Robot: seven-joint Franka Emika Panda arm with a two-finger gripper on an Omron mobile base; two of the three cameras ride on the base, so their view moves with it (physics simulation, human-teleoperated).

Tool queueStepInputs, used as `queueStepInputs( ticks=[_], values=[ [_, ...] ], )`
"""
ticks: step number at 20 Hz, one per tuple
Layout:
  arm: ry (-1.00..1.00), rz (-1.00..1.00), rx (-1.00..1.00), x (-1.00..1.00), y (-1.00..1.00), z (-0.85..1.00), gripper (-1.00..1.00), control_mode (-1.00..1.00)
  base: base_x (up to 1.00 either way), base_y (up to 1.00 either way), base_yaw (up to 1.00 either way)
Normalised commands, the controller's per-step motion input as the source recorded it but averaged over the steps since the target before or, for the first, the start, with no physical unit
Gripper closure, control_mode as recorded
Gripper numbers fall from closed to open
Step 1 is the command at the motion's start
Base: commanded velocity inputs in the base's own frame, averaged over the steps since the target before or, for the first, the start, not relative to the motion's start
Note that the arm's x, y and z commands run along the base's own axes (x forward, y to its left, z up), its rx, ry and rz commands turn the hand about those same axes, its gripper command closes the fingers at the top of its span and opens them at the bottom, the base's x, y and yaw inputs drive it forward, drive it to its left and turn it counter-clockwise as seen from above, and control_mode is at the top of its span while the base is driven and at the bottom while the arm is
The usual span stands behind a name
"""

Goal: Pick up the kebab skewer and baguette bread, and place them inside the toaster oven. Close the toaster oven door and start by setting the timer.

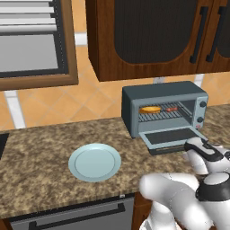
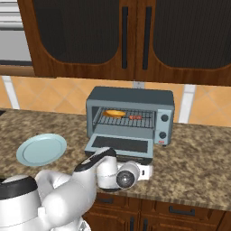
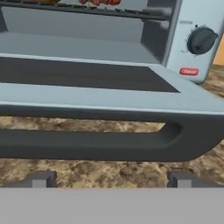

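Blue-grey metal makes up the toaster oven (image 1: 164,96), which stands on the speckled granite worktop (image 1: 40,152) against the tiled back wall, beneath the dark wooden wall cabinets (image 2: 135,36). The toaster oven door (image 2: 118,145) lies dropped flat towards the front edge of the worktop, its dark glass window facing up and its dark bar handle (image 3: 87,142) along the near edge. On the wire rack (image 2: 126,119) inside, the baguette bread (image 1: 150,109) lies at the left and the kebab skewer (image 1: 171,108) just beside it at the right; whether they touch is not clear. 2 black knobs (image 2: 164,118) sit down the oven's right side, with a small red button (image 3: 189,71) under the lower one.

The gripper (image 3: 109,179) hovers low in front of the open door, level with the handle and just short of it. Its fingers (image 3: 40,179) are spread wide, and nothing is between them.

A pale blue plate (image 1: 95,162) rests on the worktop well to the left of the oven, near the front edge.
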Motion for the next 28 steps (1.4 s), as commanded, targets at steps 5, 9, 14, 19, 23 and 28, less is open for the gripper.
queueStepInputs(
  ticks=[5,9,14,19,23,28],
  values=[
    [0.00,0.00,0.00,0.01,0.00,-0.36,-1.00,-1.00,0.00,0.00,0.00],
    [0.00,0.00,0.00,0.20,0.01,-0.08,-1.00,-1.00,0.00,0.00,0.00],
    [0.00,0.00,0.00,0.26,0.02,-0.03,-1.00,-1.00,0.00,0.00,0.00],
    [-0.01,0.00,0.00,0.16,0.00,-0.02,-1.00,-1.00,0.00,0.00,0.00],
    [-0.05,0.00,0.04,0.07,0.00,0.07,-1.00,-1.00,0.00,0.00,0.00],
    [-0.12,0.00,0.07,0.05,0.00,0.29,-1.00,-1.00,0.00,0.00,0.00]
  ],
)
